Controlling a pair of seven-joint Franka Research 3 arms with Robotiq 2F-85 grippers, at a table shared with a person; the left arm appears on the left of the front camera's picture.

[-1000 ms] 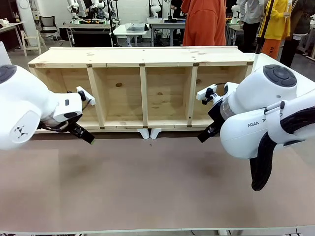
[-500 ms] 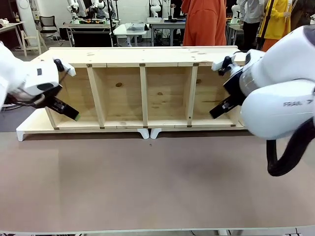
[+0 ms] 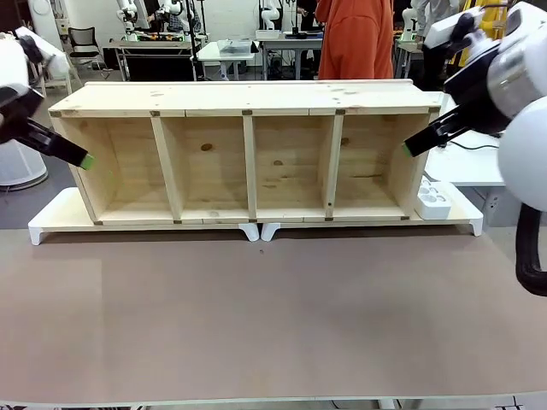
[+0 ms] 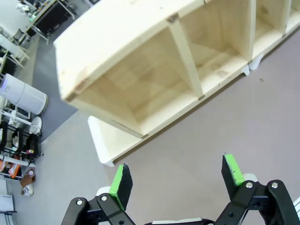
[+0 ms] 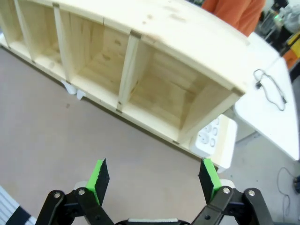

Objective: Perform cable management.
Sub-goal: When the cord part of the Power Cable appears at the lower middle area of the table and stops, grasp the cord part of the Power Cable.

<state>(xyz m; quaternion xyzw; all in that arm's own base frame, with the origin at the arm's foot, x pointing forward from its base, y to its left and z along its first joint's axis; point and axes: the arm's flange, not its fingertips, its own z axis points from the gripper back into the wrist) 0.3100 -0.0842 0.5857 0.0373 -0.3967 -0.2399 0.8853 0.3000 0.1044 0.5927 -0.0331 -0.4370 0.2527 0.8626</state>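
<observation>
I had both arms raised at the two ends of the wooden shelf [image 3: 248,111], and the move to come depended on one thing — the cable [image 5: 276,88] was not on the brown worktop [image 3: 273,316] but on the white side table [image 5: 262,117] past the shelf's right end. In the right wrist view it lay up and to the right of the right gripper [image 5: 154,176], beyond the white power strip [image 5: 211,136] that sat at the foot of the shelf's right end. The right arm was therefore clearly the nearer one. The left gripper [image 4: 176,178] hung over the worktop's left part, in front of the shelf's left end, well apart from the cable. The right gripper had its fingers spread wide with nothing between the green pads, and the left gripper looked the same: wide apart and empty. The cable looked like a thin black line laid in a loose narrow loop, with its long axis slanting across the side table, one end toward the table's far edge and the other toward its outer side. It looked slack and light — I judged it would shift easily if pushed. I could not tell where the plug was, because the cable was too small in that view.
</observation>
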